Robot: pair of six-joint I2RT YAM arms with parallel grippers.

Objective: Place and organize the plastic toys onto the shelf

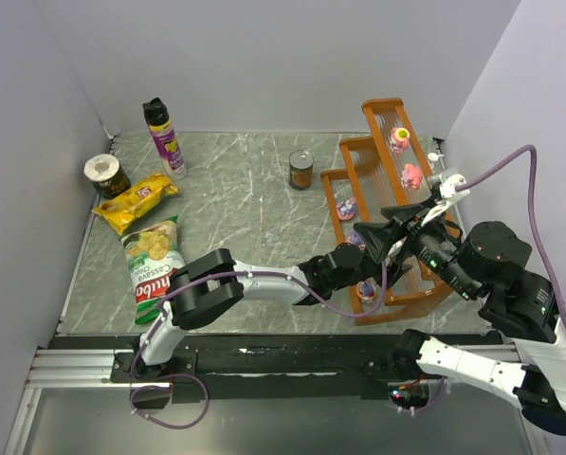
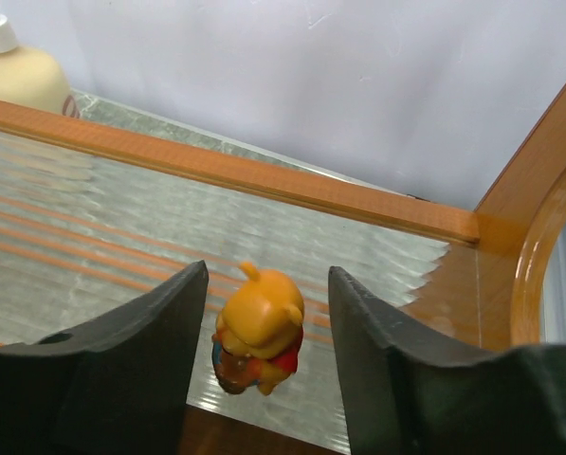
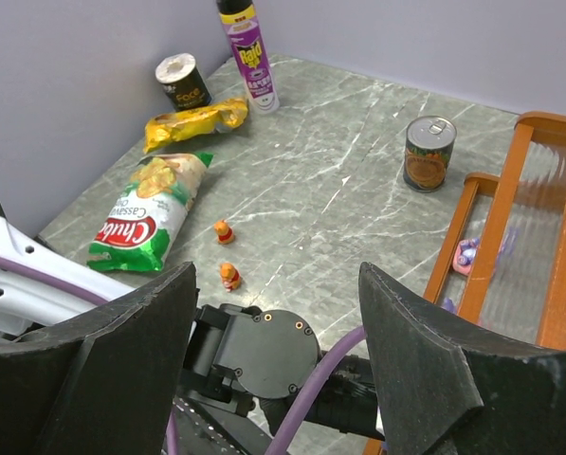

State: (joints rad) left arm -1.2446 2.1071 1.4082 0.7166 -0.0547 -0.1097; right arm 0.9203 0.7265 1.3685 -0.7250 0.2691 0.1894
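Observation:
My left gripper (image 2: 268, 275) is open over the ribbed panel of the shelf (image 2: 264, 180). A small orange bear toy (image 2: 261, 327) leans on the panel between its fingers, with a gap on each side. In the top view the left gripper (image 1: 356, 275) reaches the shelf's (image 1: 382, 116) near end, a small toy (image 1: 366, 289) at its tip. Pink toys (image 1: 399, 139) (image 1: 411, 175) and a purple one (image 1: 347, 209) sit on the tiers. My right gripper (image 3: 278, 275) hangs open and empty above the left wrist. Two orange toys (image 3: 225, 231) (image 3: 230, 276) stand on the table.
A tin can (image 1: 301, 170) stands left of the shelf. Far left lie a green snack bag (image 1: 155, 261), a yellow bag (image 1: 136, 201), a spray can (image 1: 163, 136) and a dark roll (image 1: 105, 174). A cream bottle (image 2: 17, 71) sits beyond the shelf's rim, by the wall.

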